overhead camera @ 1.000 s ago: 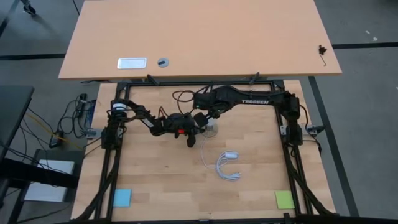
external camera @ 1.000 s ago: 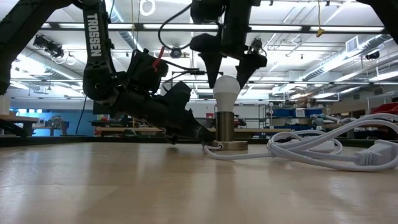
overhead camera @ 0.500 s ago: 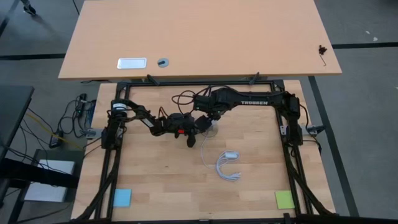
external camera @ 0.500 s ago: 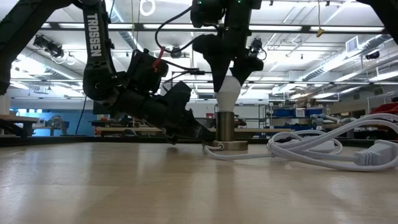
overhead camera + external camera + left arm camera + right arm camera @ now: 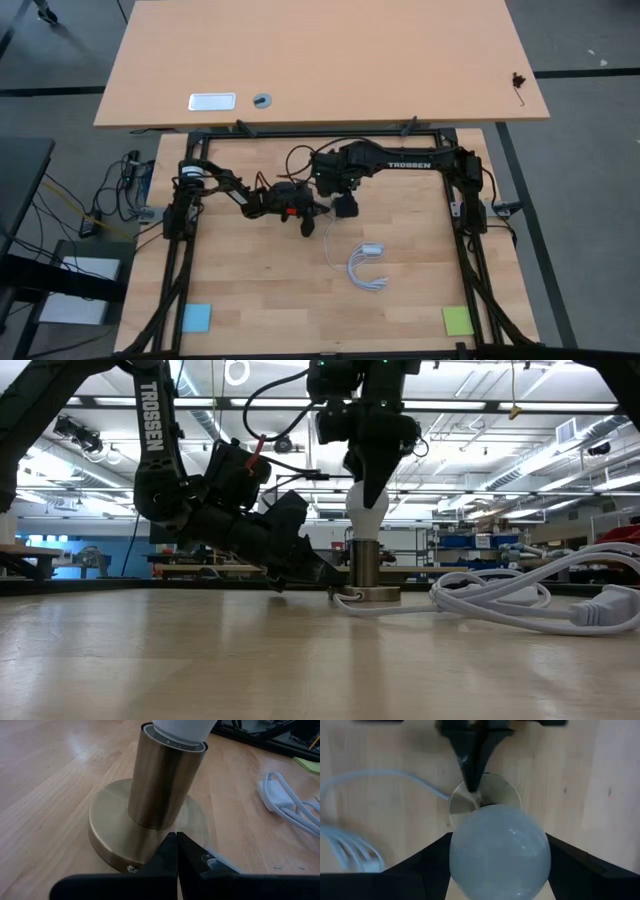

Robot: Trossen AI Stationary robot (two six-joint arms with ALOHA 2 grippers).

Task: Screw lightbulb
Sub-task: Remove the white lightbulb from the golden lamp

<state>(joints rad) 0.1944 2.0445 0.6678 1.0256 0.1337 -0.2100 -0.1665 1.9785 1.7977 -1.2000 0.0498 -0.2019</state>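
The white frosted lightbulb (image 5: pixel 367 518) stands upright with its narrow lower end inside the brass socket tube (image 5: pixel 165 780). The tube rises from a round brass base disc (image 5: pixel 115 825) lying flat on the table. My right gripper (image 5: pixel 367 475) comes down from above and is shut on the bulb (image 5: pixel 500 855); in the high view it (image 5: pixel 345 207) hides the bulb. My left gripper (image 5: pixel 177 847) is shut, low at the disc's left side (image 5: pixel 335 588). My left gripper rests its shut fingertips (image 5: pixel 471 780) on the top face of the base disc, near its rim (image 5: pixel 167 831). It comes slanting down from the table's left. The disc lies flat on the table. My right gripper pinches the bulb's round head between its two fingers (image 5: pixel 432 857), one on each opposite side. The fingers point straight down. The bulb stands upright, its lower end (image 5: pixel 175 730) in the socket tube.
A white cable runs from the disc to a coiled white cord with a small box plug (image 5: pixel 368 268), which lies toward the table's near right (image 5: pixel 520 600). A blue note (image 5: pixel 196 317) and a green note (image 5: pixel 457 320) lie at the near corners.
My right gripper has come down from above the bulb with its fingers apart, shut on the bulb's head, and then turned about its upright axis. The bulb has stayed upright in the socket.
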